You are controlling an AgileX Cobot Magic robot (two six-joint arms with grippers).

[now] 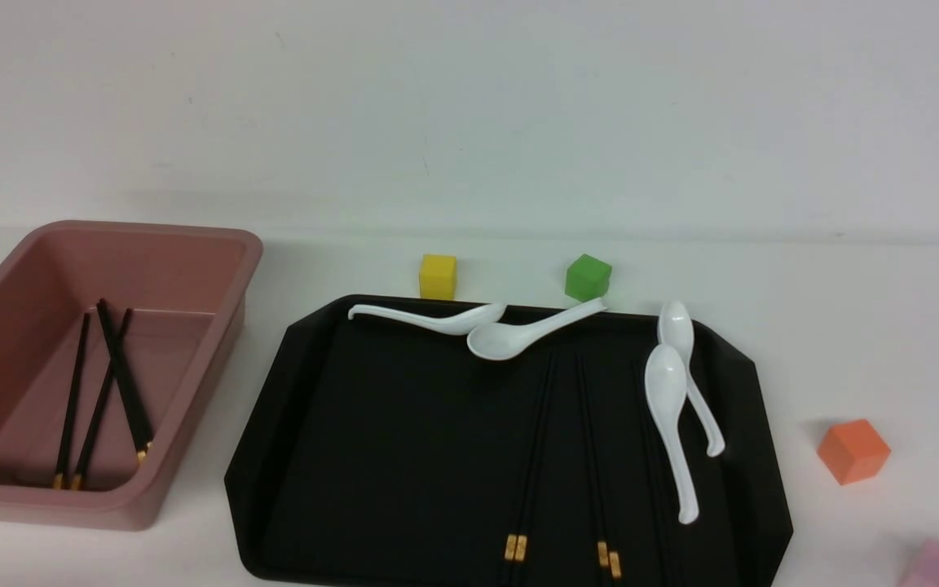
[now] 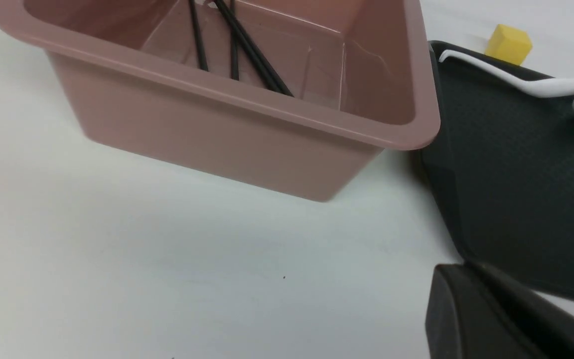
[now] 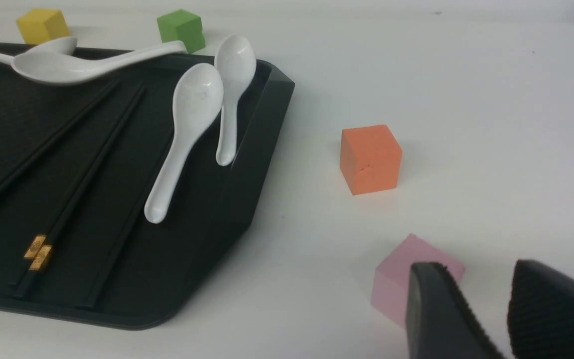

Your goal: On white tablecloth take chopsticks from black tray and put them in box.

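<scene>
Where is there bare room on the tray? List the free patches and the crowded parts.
Free: the left half of the black tray, bordered by the far spoons and the chopsticks. Crowded: the right half, with chopsticks and two more spoons near the right rim.

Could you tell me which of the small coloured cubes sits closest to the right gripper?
The pink cube sits right beside the right gripper, partly hidden behind one finger. The orange cube is farther off, and the yellow and green ones lie beyond the black tray.
</scene>
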